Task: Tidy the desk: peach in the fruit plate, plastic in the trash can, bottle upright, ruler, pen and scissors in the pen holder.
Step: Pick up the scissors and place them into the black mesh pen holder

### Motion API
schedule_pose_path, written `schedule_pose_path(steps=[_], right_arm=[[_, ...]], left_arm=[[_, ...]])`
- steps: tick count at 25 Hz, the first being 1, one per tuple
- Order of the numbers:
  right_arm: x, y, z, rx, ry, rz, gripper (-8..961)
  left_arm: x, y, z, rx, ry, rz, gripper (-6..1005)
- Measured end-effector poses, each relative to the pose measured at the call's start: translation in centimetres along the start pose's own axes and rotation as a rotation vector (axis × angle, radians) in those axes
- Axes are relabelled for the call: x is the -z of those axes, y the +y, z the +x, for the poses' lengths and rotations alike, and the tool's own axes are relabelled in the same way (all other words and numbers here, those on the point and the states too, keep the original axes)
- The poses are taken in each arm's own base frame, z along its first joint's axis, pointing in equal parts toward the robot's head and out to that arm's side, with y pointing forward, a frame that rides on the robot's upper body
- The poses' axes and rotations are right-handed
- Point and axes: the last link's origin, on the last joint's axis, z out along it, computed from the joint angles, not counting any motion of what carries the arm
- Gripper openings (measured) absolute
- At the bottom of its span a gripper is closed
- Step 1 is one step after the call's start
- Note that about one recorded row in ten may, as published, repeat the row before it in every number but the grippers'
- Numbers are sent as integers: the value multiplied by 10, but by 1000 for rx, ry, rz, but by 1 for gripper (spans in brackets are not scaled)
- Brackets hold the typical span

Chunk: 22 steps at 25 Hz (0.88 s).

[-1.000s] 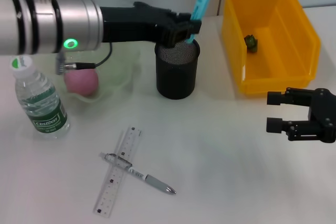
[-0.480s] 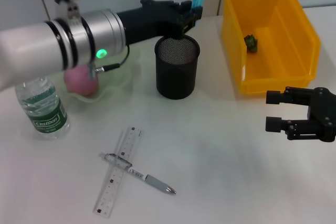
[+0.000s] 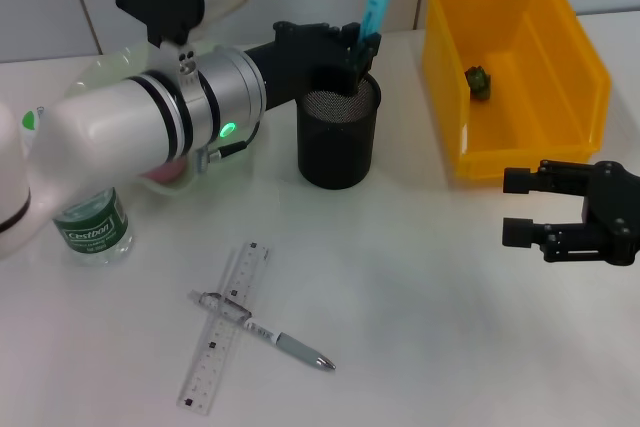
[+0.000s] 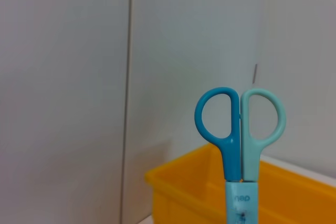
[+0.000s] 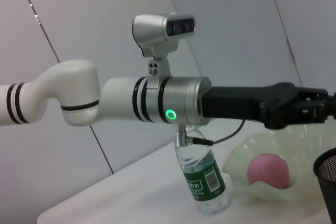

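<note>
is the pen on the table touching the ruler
Touching. The head view shows the pen lying across the ruler, overlapping it on the table, away from both grippers.

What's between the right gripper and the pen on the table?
Nothing: in the head view the table is bare from the right gripper, open near the yellow bin, across to the pen, which lies across the ruler.
</note>
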Motion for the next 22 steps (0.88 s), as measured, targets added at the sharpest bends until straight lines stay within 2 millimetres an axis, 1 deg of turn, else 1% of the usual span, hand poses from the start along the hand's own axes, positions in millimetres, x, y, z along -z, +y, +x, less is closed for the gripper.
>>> schedule_pose_path(steps=[4, 6, 12, 13, 15, 19, 22], right_arm=[[-2, -1, -2, 5, -1, -6, 804], [-4, -2, -4, 5, -3, -10, 804], [-7, -3, -6, 9, -4, -14, 805], [-7, -3, -5, 6, -4, -15, 805], [-7, -3, -5, 4, -5, -15, 805], [-9, -3, -6, 2, -7, -20, 805], [-10, -4, -6, 2, -7, -23, 805]], left_arm=[[0, -1, -3, 0, -6, 16, 244], [0, -1, -11, 1, -20, 31, 246], [1, -1, -15, 4, -24, 35, 254], [2, -2, -23, 12, -37, 38, 255], [2, -2, -23, 12, -37, 38, 258], [2, 0, -30, 12, -55, 31, 263], [2, 0, -30, 12, -55, 31, 267]])
